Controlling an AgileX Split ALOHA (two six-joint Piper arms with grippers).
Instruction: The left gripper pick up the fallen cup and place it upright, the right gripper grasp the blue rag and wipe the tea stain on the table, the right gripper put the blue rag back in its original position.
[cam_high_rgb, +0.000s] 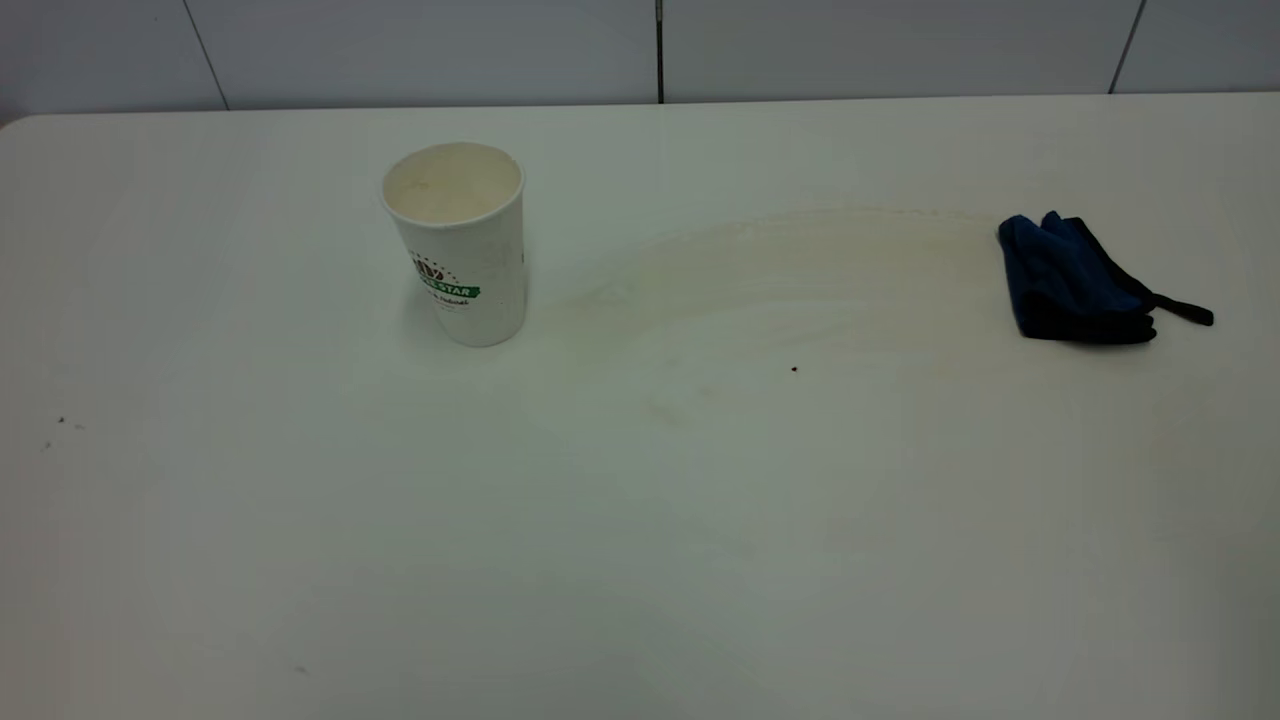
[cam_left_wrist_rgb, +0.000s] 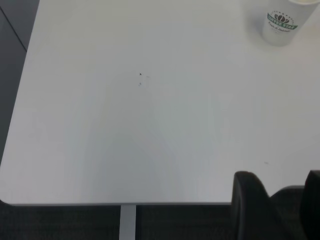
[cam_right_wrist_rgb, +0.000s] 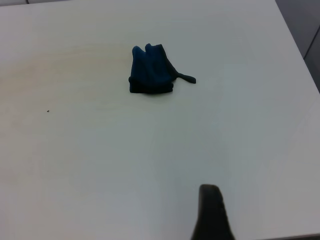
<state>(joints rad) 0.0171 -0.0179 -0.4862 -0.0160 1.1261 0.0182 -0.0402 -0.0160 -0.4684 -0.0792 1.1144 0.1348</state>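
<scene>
The cup (cam_high_rgb: 456, 243) stood upright on the table (cam_high_rgb: 300, 560), left of centre in the exterior view, its open mouth up and its green banner logo facing the camera. The left wrist view showed the same cup (cam_left_wrist_rgb: 284, 22) upright at the far end of the tabletop (cam_left_wrist_rgb: 125, 140), well apart from the left gripper (cam_left_wrist_rgb: 285, 197). That gripper sat at the near edge of the table, low in its own camera's view; two dark fingertips (cam_left_wrist_rgb: 250, 195) were visible with a gap between them, so the fingers stood apart and held nothing.

The rag (cam_high_rgb: 1075, 283) lay crumpled on the right side of the table in the exterior view, its thin black strap trailing away from the cup. No gripper touched it. In the right wrist view the rag (cam_right_wrist_rgb: 151, 70) lay well apart from the right gripper (cam_right_wrist_rgb: 212, 212), of which only a single dark fingertip showed; whether its fingers were apart or together could not be told.

The tea stain (cam_high_rgb: 780, 290) appeared as faint tan smears in a broad arc running from beside the cup's base across to the rag. A tiny brown spot (cam_high_rgb: 794, 369) sat just below the smears. Neither arm was visible in the exterior view.
</scene>
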